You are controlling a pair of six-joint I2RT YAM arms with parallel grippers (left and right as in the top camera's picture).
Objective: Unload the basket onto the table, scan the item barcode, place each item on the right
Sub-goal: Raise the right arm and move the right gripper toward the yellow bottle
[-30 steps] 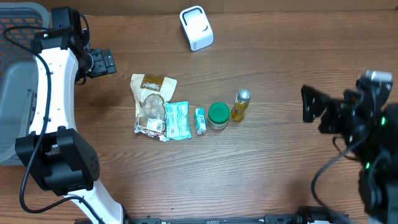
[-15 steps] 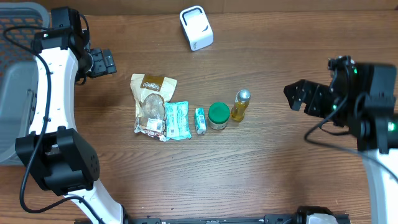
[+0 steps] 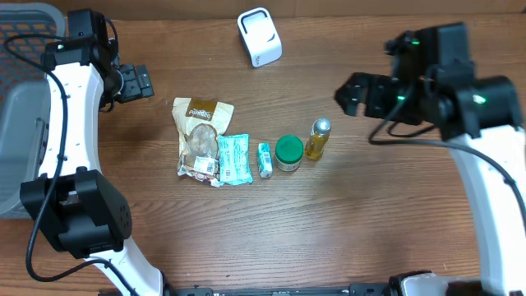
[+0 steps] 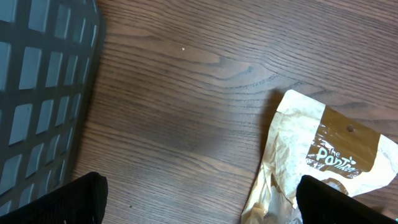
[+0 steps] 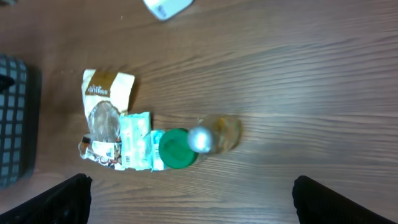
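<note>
My right tool (image 3: 345, 94) spread wide, empty, hovering at 2 o'clock of yellow bottle (image 3: 317, 140); my left tool (image 3: 141, 83) spread too, empty, at 10 o'clock of snack bag (image 3: 200, 131). Bag, teal packet (image 3: 233, 159), green-lid jar (image 3: 288, 152), bottle in row on counter (image 3: 329, 238); white scanner (image 3: 260, 37) at 12 o'clock

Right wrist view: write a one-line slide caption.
Open right pincer above a row on the table: snack bag, teal packet, green-lidded jar, silver-capped bottle.
</note>
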